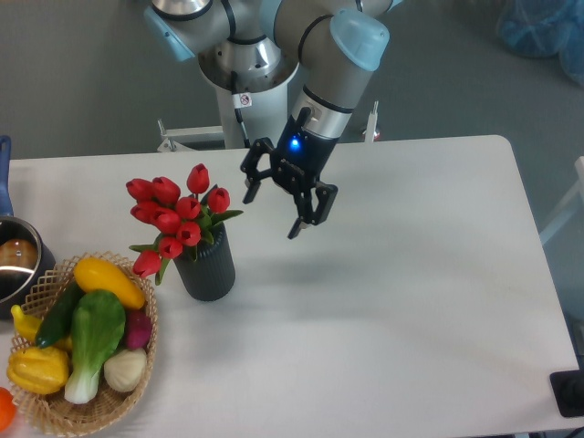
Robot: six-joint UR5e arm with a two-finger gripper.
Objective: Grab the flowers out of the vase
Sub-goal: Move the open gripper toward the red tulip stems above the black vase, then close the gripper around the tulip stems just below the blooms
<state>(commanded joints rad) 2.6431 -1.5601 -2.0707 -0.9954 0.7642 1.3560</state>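
Where the white desk runs nearest the camera, a woven wicker basket sits at its front left corner, filled with vegetables: a pale green bok choy, a yellow squash, a dark green cucumber, a small yellow pepper, a whitish bulb and a dark red radish-like piece. A sliver of something orange shows at the left edge just beside the basket. Behind the basket, also at the left edge, stands a metal pot, partly cut off.

Just to the right of the basket stands the vase, dark grey and ribbed, upright on the desk. The flowers are in it, red tulip buds with green leaves fanning up and to the left of its mouth, one bud drooping low toward the basket.

Farther back and to the right of the bouquet, the claw hangs above the desk, tilted, its two fingers spread apart and holding nothing. It is near the flowers but not touching them. A blue light glows on its wrist. Behind it the arm rises to its white base past the far edge of the desk.
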